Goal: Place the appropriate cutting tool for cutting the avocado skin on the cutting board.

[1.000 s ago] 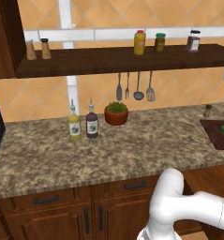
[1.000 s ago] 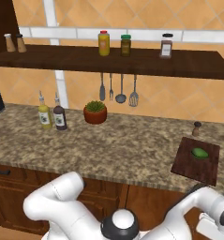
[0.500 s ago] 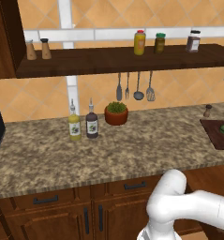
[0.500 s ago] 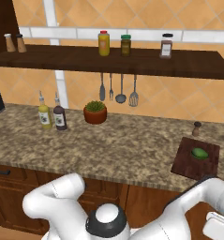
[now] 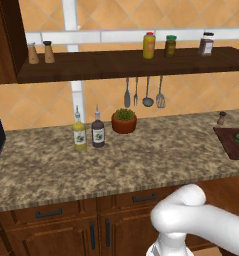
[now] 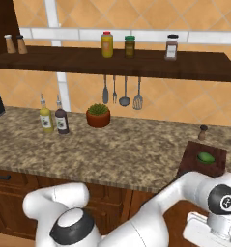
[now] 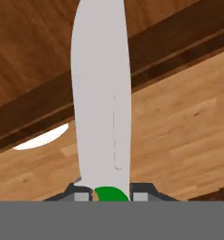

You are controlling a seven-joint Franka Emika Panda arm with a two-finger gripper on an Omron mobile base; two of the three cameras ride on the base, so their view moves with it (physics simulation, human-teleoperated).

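Since the earlier frame the arm has swung up and to the left, below the counter (image 6: 136,159). The end effector (image 7: 111,193) grips a green-handled knife (image 7: 101,93), blade pointing away. The cutting board (image 6: 202,159) with the avocado (image 6: 206,157) sits above it, knife not yet placed.

Even, soft rendered light fills the kitchen without glare, the shelf (image 5: 131,62) casts a faint shadow on the tiled wall, and beyond the gripper (image 7: 112,194) the wood looks slightly blurred.
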